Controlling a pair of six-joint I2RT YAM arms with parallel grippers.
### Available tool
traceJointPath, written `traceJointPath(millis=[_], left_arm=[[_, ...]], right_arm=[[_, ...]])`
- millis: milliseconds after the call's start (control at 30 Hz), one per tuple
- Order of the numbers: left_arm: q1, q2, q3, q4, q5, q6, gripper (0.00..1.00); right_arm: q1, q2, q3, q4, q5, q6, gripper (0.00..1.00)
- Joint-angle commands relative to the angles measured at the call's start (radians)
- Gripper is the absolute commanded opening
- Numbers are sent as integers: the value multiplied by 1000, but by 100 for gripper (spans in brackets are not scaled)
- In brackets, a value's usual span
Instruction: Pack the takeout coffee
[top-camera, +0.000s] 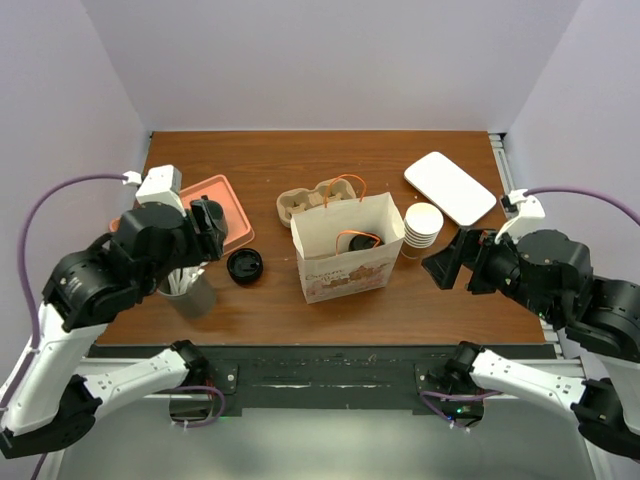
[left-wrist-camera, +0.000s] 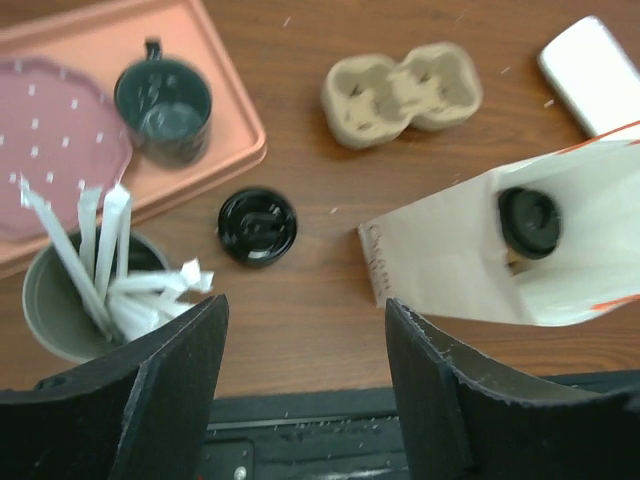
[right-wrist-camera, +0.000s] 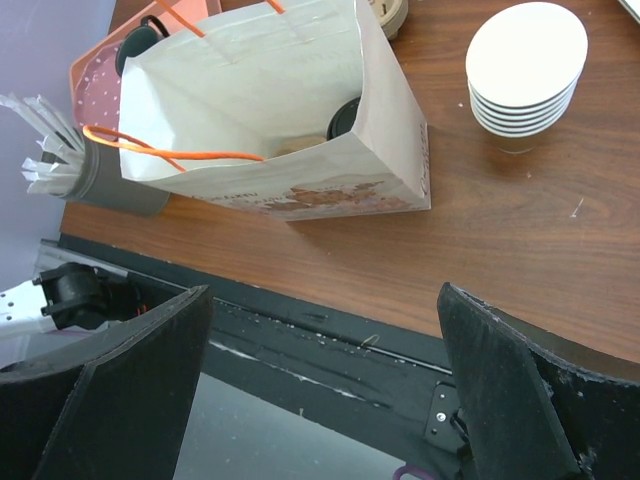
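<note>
The takeout coffee (top-camera: 361, 241) stands inside the open paper bag (top-camera: 345, 268) at mid-table; only its black sip lid shows, also in the left wrist view (left-wrist-camera: 529, 222) and in the right wrist view (right-wrist-camera: 345, 118). The bag has orange handles and stands upright. My left gripper (top-camera: 208, 228) is open and empty, above the table left of the bag, jaws wide (left-wrist-camera: 305, 350). My right gripper (top-camera: 447, 266) is open and empty, right of the bag, jaws wide over the table.
A loose black lid (top-camera: 245, 265) lies left of the bag. A grey cup of white packets (top-camera: 188, 289), a salmon tray (top-camera: 232, 212) with a dark mug (left-wrist-camera: 163, 107), a cardboard cup carrier (top-camera: 315, 198), a stack of lidless cups (top-camera: 423, 226) and a white tray (top-camera: 450, 186) surround it.
</note>
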Motion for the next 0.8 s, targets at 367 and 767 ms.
traceJointPath(millis=[367, 767], left_arm=[[130, 38, -208, -45, -343, -140, 54], [376, 125, -277, 36, -310, -1, 46]], right_arm=[[-2, -41, -23, 26, -20, 25, 98], [-2, -61, -23, -3, -11, 40, 98]])
